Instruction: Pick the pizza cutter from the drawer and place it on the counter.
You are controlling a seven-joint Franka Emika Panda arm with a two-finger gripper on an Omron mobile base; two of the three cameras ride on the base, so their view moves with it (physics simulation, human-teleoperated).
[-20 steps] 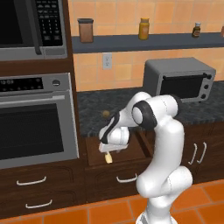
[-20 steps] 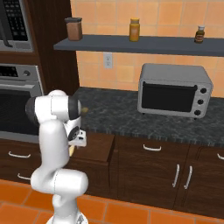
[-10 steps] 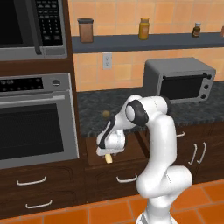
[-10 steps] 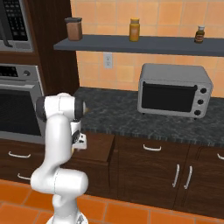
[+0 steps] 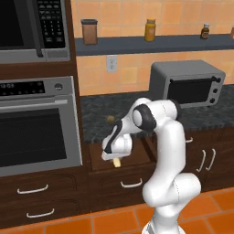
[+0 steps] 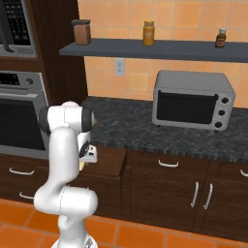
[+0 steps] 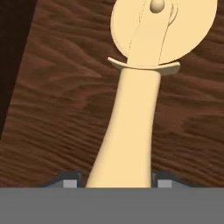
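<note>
1. At the far left of the left base view we see a built-in steel oven (image 5: 39, 125) with a microwave (image 5: 32, 27) above it, and two dark lower drawers with white handles below.
2. Just right of the oven, the drawer (image 5: 98, 157) stands pulled out under the counter (image 5: 98, 114), its wood bottom showing.
3. Our gripper (image 5: 116, 153) hangs low over that open drawer, and a pale bit of the pizza cutter (image 5: 117, 162) pokes out beneath the hand.
4. In the hand view the pizza cutter (image 7: 135, 100) runs up from between the two finger tips, handle near us and the round disc at the far end, with the drawer's wood floor (image 7: 57, 109) behind it.
5. The handle sits between the finger tips (image 7: 71, 179), one on each side; they appear closed on it, and we cannot tell whether the cutter touches the wood.
6. A tiny brown lump (image 5: 110, 118) rests on the counter behind the drawer.
7. Further right a grey toaster oven (image 5: 188, 83) stands on the counter, with jars on the wall shelf (image 5: 151, 45) above.
</note>
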